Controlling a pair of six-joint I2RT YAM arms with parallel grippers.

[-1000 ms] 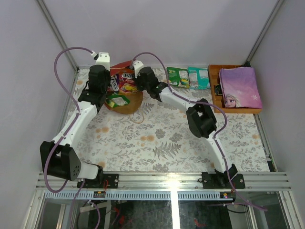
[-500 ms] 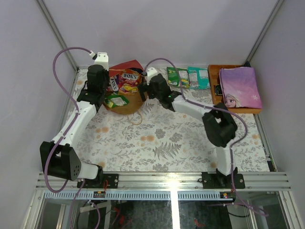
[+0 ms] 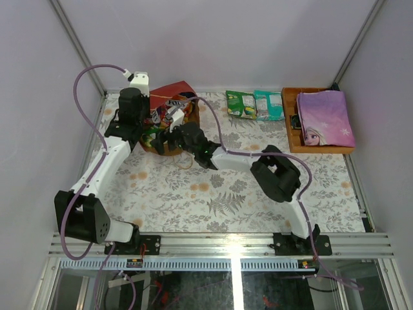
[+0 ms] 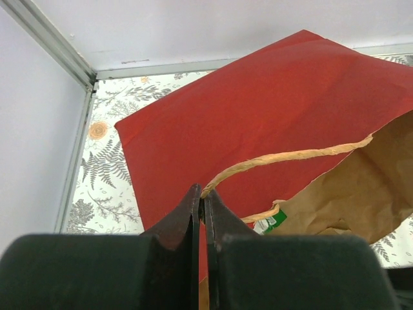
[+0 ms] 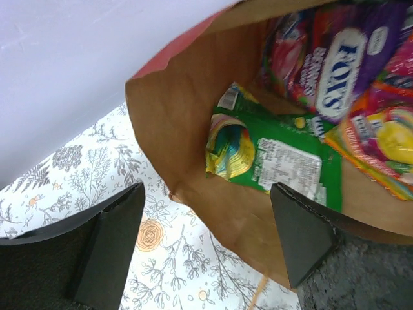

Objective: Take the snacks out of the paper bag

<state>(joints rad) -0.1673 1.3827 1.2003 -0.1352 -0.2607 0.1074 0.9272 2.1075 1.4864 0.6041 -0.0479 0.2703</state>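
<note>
The paper bag [image 3: 169, 92], red outside and brown inside, lies at the back left with its mouth toward the arms. My left gripper [image 4: 204, 194] is shut on its twisted paper handle [image 4: 290, 157] and is seen from above at the bag's left side [image 3: 146, 123]. My right gripper [image 5: 206, 223] stands open at the bag's mouth [image 3: 170, 133], holding nothing, with the brown lip [image 5: 193, 155] below the gap. Inside the bag lie a green packet [image 5: 284, 161], a purple packet [image 5: 335, 58] and a yellow-red packet [image 5: 387, 139]. A green packet [image 3: 240, 104] and a teal packet [image 3: 268, 105] lie on the table.
A wooden tray [image 3: 288, 123] at the back right holds a purple princess book [image 3: 324, 117]. The floral tablecloth [image 3: 219, 194] covers the table. Walls and a metal frame close in the back and the left side near the bag.
My right gripper has opened and swung from over the back of the bag, out to the right, then round to the front of its mouth. The left gripper has stayed shut on the handle.
</note>
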